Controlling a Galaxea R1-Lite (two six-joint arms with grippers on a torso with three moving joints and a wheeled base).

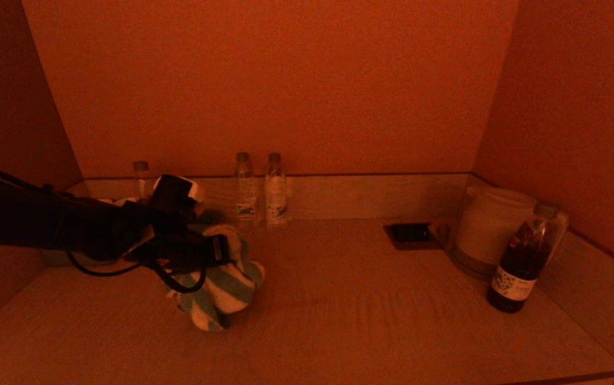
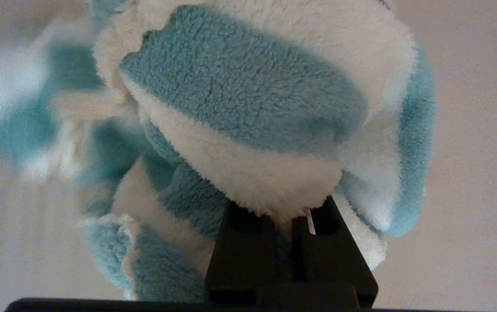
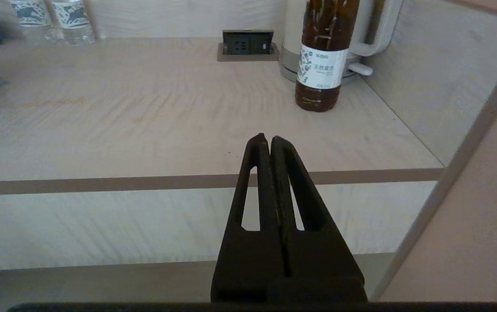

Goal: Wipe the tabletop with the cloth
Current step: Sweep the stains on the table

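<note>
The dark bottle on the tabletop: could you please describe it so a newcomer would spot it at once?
Look to the tabletop's right end, where a pale kettle stands. The dark bottle stands upright just in front of it. Unlike the clear water bottles at the back wall, its contents are dark brown.

Cloth (image 1: 221,289) left on tabletop (image 1: 350,321), kettle (image 1: 486,230) probably far right.

the counter (image 1: 371,321) was a pale wood-grain surface set in a recessed niche. plain walls (image 1: 285,80) enclosed it at the back and on both sides. a low backsplash (image 1: 360,195) ran along the rear edge. a power socket (image 3: 247,43) was recessed into the counter near the back. lighting was dim and warm.
</note>
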